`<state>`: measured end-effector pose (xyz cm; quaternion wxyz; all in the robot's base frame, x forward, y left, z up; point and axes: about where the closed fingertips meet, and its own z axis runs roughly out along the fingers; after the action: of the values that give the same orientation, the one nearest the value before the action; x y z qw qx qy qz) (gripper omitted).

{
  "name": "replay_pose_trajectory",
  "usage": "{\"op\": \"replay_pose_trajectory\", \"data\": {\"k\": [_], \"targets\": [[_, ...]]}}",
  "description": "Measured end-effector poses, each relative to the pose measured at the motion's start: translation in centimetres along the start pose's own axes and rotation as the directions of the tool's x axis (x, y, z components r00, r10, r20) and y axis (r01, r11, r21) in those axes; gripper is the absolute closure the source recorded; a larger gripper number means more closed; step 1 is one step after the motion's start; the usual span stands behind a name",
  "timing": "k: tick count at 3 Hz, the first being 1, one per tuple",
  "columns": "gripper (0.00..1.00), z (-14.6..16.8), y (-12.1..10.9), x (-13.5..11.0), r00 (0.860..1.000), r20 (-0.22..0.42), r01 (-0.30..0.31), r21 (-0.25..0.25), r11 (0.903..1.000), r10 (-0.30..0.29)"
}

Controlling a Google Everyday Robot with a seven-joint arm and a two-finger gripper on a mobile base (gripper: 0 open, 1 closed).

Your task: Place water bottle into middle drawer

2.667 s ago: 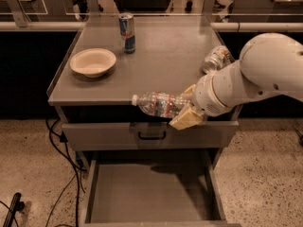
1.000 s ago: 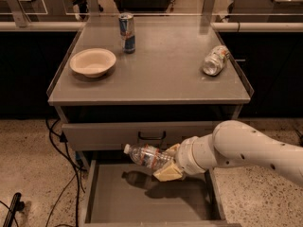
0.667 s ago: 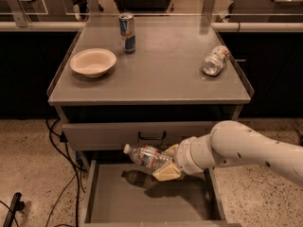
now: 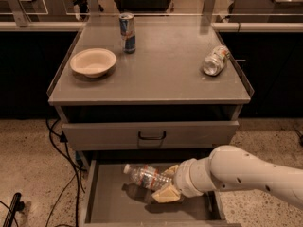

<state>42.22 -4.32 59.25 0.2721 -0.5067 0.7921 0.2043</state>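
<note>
Pincer (image 4: 168, 183): at the end of the white arm (image 4: 246, 174), which reaches in from the right, low in front of the cabinet and over the open middle drawer (image 4: 111, 207). Two tan fingers (image 4: 165, 196), one upper and one lower, pinch the water bottle (image 4: 149, 177) around its body, so the pincer is clamped on it.

Water bottle: clear plastic, with its white cap (image 4: 127, 168) pointing left and slightly raised. It lies close to level over the drawer's floor, within the side walls, near the middle. A dark shadow sits on the floor beneath it. Whether it touches that floor cannot be told.

Middle drawer: pulled out, grey, shallow, flat-floored.

Drawer front (image 4: 199, 134): grey, closed, just above the open drawer, with a black loop handle (image 4: 151, 135) at its centre.

Black cables (image 4: 59, 148): trailing on the speckled ground left of the cabinet.

Counter (image 4: 161, 74): grey top above the drawers. It carries three things, all well apart:
- pale bowl (image 4: 93, 62), near left
- short silver can (image 4: 216, 60), on its side by the right edge
- tall blue-and-silver can (image 4: 127, 32), upright, behind the bowl, farthest back
</note>
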Motion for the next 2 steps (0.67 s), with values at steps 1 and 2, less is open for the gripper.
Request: {"op": "replay_pose_trajectory", "data": {"k": [1,2], "targets": [[1.00,1.4,0.3,1.2,1.000,-0.009,-0.008,-0.012,0.9999,0.008],[1.00,5.1,-2.6,2.3,1.000,-0.016,0.002,-0.014,0.9999,-0.003]]}}
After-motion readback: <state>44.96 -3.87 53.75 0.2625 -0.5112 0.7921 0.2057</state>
